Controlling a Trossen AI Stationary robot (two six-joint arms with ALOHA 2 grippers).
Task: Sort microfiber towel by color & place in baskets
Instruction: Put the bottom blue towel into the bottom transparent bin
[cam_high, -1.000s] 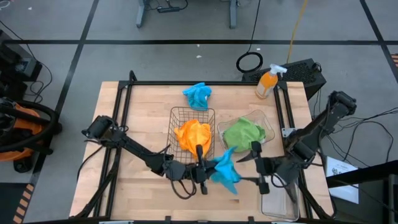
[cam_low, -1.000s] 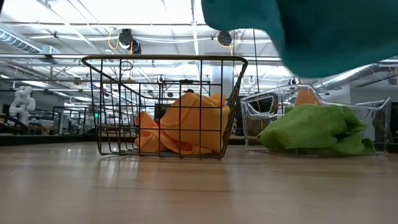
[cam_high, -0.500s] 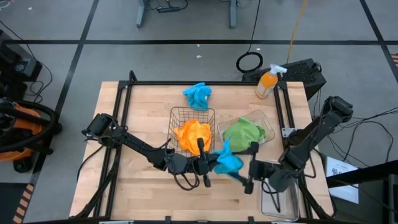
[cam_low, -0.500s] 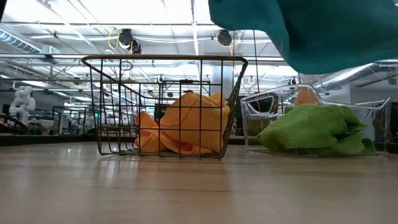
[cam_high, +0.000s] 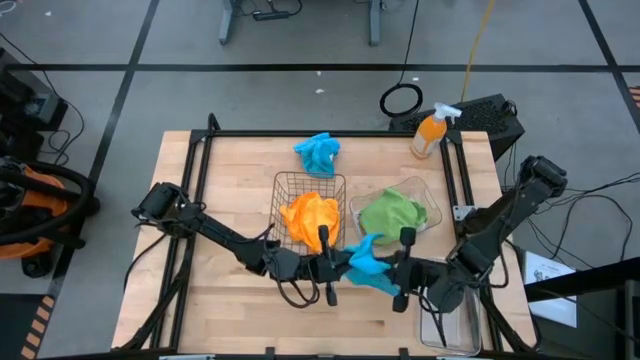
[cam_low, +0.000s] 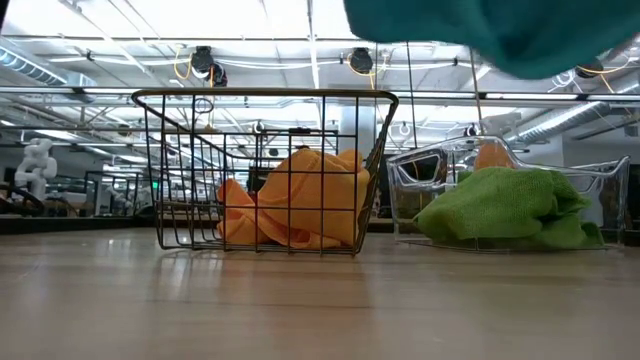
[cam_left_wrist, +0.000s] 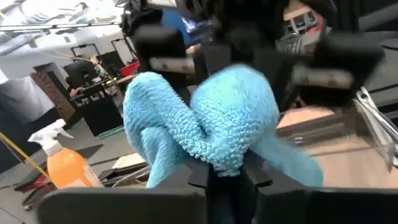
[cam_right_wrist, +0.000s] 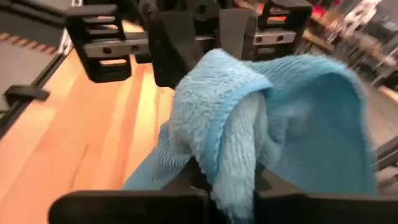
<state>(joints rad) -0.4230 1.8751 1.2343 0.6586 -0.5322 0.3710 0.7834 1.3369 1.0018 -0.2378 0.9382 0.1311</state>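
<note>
Both tools meet in front of the wire basket (cam_high: 310, 208), on the side of it toward the table's (cam_high: 200, 300) near edge, and share one blue towel (cam_high: 366, 263) held up off the wood. The left tool (cam_high: 331, 266) is pinching the towel from the basket's left-hand side, its fingers (cam_left_wrist: 200, 176) pressed together on a fold of the fuzzy cloth. The right tool (cam_high: 400, 268) faces it from the other side and is likewise pinched on the same towel, the cloth bunched between its fingers (cam_right_wrist: 186, 177). In the low view the towel (cam_low: 490, 30) hangs above the table, higher than the basket's rim. Inside the wire basket (cam_low: 265, 170) lies orange cloth (cam_high: 310, 215). Just to the right of the basket stands a clear tub (cam_high: 432, 212) holding green cloth (cam_high: 392, 213). A second blue towel (cam_high: 318, 152) lies on the wood behind the basket, toward the far edge. Farther right of that, at the far corner, stands an orange spray bottle (cam_high: 431, 133). A clear bin (cam_high: 452, 325) sits at the near right corner, well apart from the basket, partly under the right arm.
</note>
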